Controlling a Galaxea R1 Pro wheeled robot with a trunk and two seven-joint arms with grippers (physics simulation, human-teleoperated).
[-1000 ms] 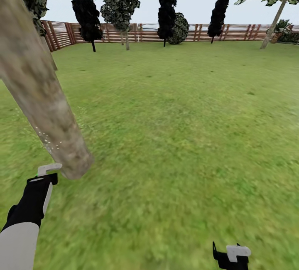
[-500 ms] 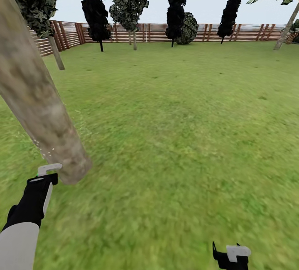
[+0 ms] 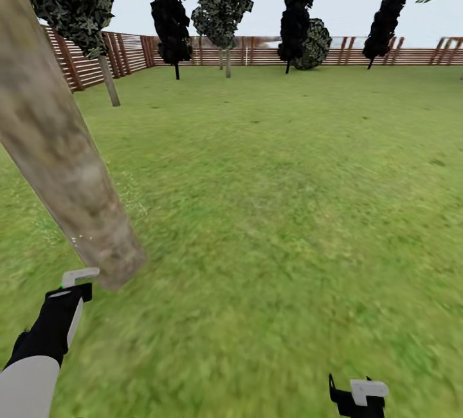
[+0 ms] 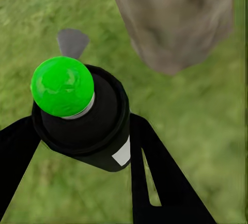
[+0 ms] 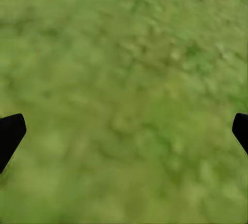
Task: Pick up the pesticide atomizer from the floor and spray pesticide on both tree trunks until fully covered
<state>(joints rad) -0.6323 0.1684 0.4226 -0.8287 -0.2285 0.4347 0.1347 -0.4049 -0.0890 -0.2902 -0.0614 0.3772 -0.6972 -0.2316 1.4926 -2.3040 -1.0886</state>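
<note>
my left end effector (image 4: pixel 111 146) is clenched around the pesticide atomizer (image 4: pixel 82 115), its cap showing green, with the tree trunk (image 3: pixel 61 148) just beside it at about 1 o'clock. a few white pesticide specks (image 3: pixel 83 238) dot the lower bark only. the risk i see: spray drifting onto the lawn (image 3: pixel 289 199), leaving the trunk patchy. my right end effector (image 5: pixel 124 131) hangs released over the grass.
</note>
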